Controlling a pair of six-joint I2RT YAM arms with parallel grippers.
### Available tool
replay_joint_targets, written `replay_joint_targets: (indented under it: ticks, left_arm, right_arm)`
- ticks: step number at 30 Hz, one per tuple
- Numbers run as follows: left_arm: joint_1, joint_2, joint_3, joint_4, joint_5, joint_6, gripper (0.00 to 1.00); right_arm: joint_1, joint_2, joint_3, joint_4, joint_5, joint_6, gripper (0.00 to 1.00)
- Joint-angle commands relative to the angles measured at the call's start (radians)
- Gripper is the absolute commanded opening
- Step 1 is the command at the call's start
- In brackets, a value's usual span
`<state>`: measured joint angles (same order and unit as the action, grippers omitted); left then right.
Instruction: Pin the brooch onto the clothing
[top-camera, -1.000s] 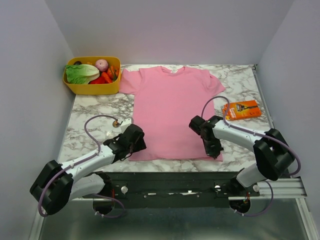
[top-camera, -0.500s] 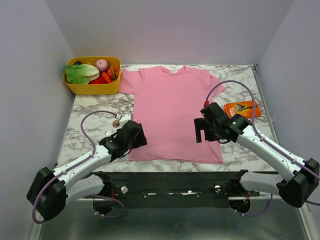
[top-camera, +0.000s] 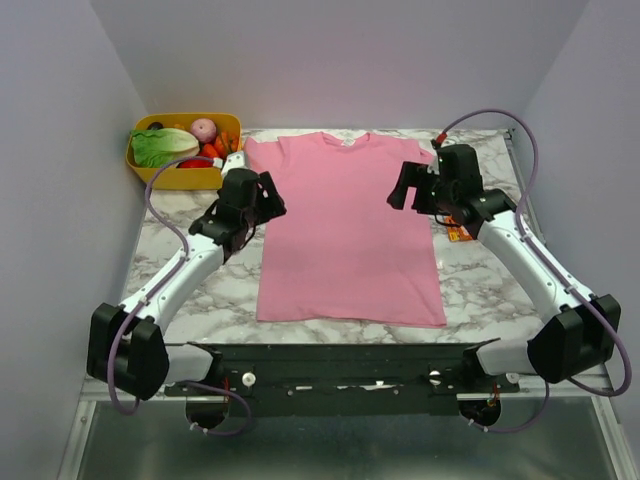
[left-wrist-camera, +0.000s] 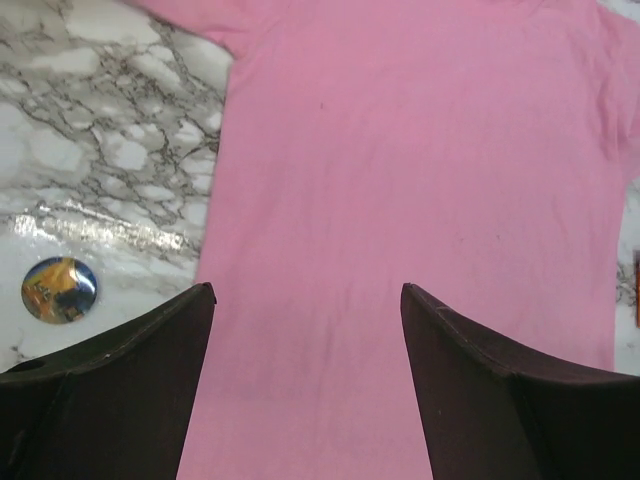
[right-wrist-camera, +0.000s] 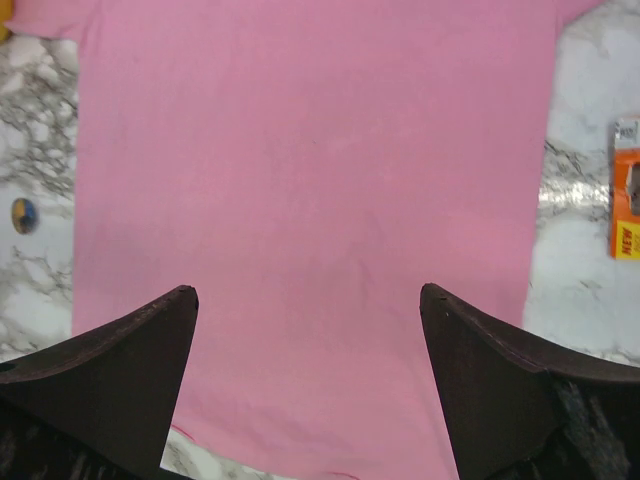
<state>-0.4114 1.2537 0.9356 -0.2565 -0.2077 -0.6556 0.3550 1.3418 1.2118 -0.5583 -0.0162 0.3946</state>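
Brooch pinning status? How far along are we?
Done: the shirt lies spread flat on the table.
In hand: nothing. The left hand and right hand are both open above the shirt.
Left: everything with the brooch. It lies on the table beside the shirt, not touching it, so it has yet to be picked up and pinned.

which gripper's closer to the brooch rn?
Left. The left gripper hangs open over the shirt's edge, with the brooch on the marble just beside it. The right gripper is across the shirt, by the opposite sleeve.
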Motion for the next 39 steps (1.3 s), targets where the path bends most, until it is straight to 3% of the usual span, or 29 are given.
replay_joint_targets:
  ticks: [1, 7, 18, 30, 39]
  left_arm:
    - [0.055, 0.073, 0.121, 0.010, 0.073, 0.067, 0.84]
    - [0.126, 0.118, 0.189, -0.015, 0.102, 0.068, 0.84]
    - [0.194, 0.121, 0.109, -0.043, 0.100, 0.074, 0.84]
    - [0.229, 0.171, 0.028, -0.147, -0.097, 0.102, 0.84]
    - [0.275, 0.302, 0.028, -0.178, -0.130, 0.105, 0.84]
  right_arm:
    - [-0.031, 0.045, 0.048, 0.123, -0.134, 0.016, 1.00]
    - [-0.031, 0.068, 0.035, 0.136, -0.202, 0.044, 1.00]
    - [-0.031, 0.085, -0.031, 0.138, -0.206, 0.015, 1.00]
    - [-0.031, 0.151, -0.126, 0.144, -0.264, -0.028, 1.00]
    - [-0.031, 0.160, -0.163, 0.149, -0.301, -0.034, 1.00]
